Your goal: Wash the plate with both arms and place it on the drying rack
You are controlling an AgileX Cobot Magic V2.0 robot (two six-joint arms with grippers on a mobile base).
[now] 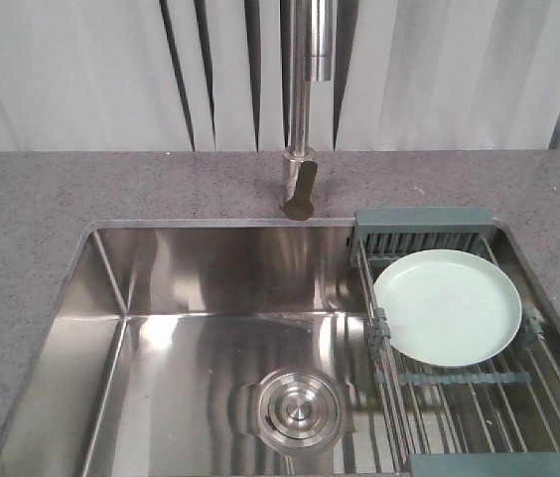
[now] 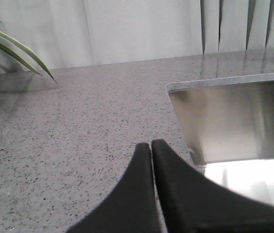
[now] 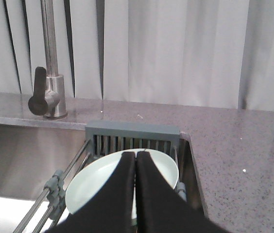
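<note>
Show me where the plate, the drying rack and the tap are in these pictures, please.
plate (image 1: 447,307): front view, on the middle of its pale green face.
drying rack (image 1: 421,219): front view, on its grey-green far end bar.
tap (image 1: 299,99): front view, on its upright steel stem.

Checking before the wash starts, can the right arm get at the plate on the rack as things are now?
Probably yes. The right gripper, shut, points at the plate lying flat on the drying rack, with nothing between them.
</note>
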